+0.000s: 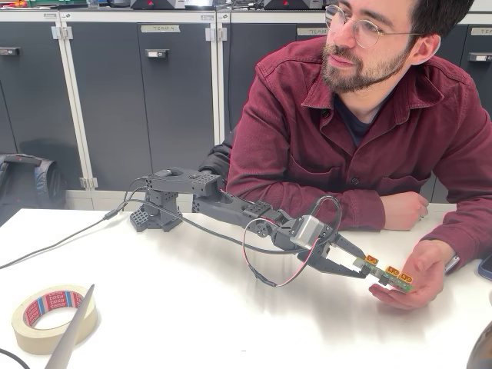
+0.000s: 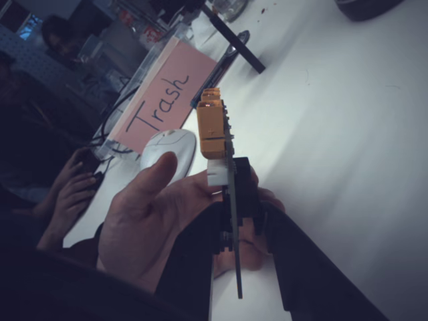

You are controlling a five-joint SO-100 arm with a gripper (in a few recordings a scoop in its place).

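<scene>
A robot arm's gripper [image 1: 361,264] closes narrowly on the near end of a small green circuit board [image 1: 389,273] with orange connectors, holding it out above the white worktop [image 1: 192,315] at the right of the fixed view. The board juts forward from the gripper's tips over the open hand [image 1: 419,283] of a person in a dark red shirt seated behind the worktop. Whether the board touches the palm cannot be told. In the wrist view the board [image 2: 234,200] appears edge-on between the two dark fingers [image 2: 297,267], so its faces are hidden. A pink "Trash" sign [image 2: 164,100] and a white mouse [image 2: 167,148] lie beyond. A roll of tape [image 1: 50,317] sits at lower left.
</scene>
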